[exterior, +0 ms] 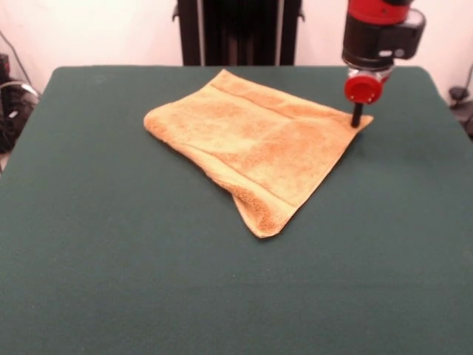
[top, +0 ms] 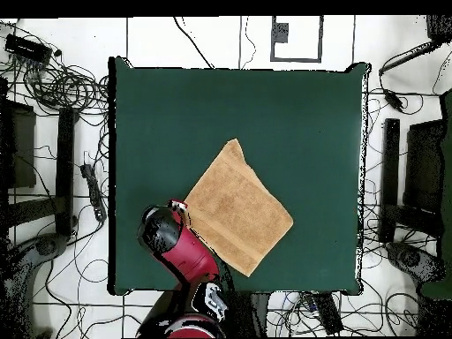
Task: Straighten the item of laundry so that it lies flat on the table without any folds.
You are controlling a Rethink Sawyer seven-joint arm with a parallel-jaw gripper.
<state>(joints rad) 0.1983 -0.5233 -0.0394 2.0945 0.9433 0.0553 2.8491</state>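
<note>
orange-tan towel (exterior: 255, 144) lies skewed on the green table (exterior: 111, 259), near corner folded under.

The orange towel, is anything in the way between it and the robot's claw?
Nothing visible is in the way. The gripper is already down at one corner of the orange-tan terry-cloth towel, and only the bare dark green felt table surrounds it. It touches the cloth.
</note>
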